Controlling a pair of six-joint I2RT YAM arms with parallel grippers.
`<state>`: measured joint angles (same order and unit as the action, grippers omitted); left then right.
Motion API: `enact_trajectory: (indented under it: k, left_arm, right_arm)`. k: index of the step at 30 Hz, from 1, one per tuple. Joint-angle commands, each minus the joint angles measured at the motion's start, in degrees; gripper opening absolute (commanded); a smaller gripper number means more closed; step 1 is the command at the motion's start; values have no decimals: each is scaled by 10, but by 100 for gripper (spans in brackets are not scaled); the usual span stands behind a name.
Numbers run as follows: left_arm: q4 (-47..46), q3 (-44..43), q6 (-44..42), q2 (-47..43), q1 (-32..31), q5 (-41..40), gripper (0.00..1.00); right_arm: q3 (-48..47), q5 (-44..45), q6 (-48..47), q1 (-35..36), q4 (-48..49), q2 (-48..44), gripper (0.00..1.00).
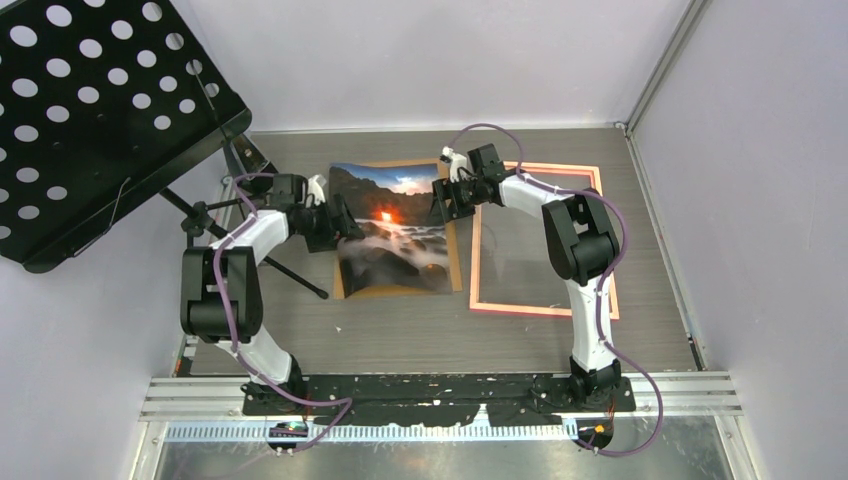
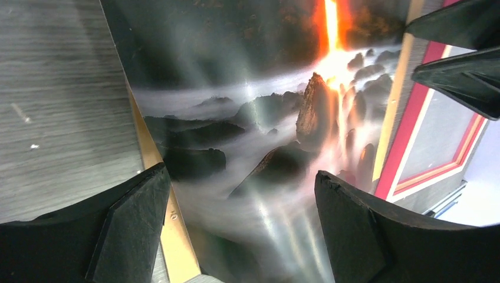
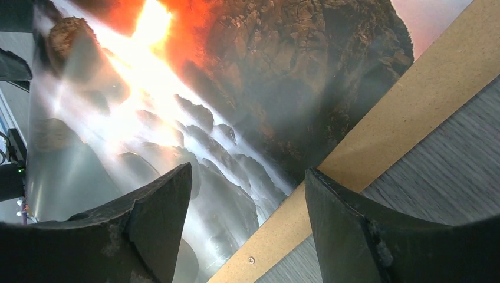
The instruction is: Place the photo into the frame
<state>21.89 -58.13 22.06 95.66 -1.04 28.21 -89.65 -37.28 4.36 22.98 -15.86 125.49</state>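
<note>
I'm working over a grey wood-grain table (image 1: 400,335), closed in by plain pale walls (image 1: 420,60). The brown backing board (image 1: 456,262) lies flat near the middle of it, and I place everything else from that board.

The photo (image 1: 395,235) lies picture side up on the board and covers most of it. Strips of brown show along the board's far edge and the edge on the right arm's side. The print is glossy and throws back streaks of light in both wrist views.

The frame (image 1: 530,309) lies flat on the table just beside the board, on the right arm's side. I see the grey table through its opening, so the frame has no photo in it.

A black perforated music stand (image 1: 90,110) rises well off the board's left side, towards the far corner, and its legs reach in towards the board. A metal rail (image 1: 700,392) runs across the table edge nearer than the board, and both arm bases are bolted there.

My left gripper (image 1: 345,222) sits at the board's left edge with its jaws spread wide and nothing between them. From its own camera, one finger (image 2: 135,230) is over the bare table and the other is over the print.

My right gripper (image 1: 442,200) is at the board's far corner on the frame side, also wide open and holding nothing. One of its fingers is over the print and the other is over the brown strip. I cannot tell whether either gripper touches the surface.
</note>
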Motion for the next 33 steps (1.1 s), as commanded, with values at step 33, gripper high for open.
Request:
enact_trajectory:
  k: [33]
  left_arm:
    - [-249,87,45,-72,8,197,86]
  right_arm:
    - [20,3,-5,10,-50,23,76]
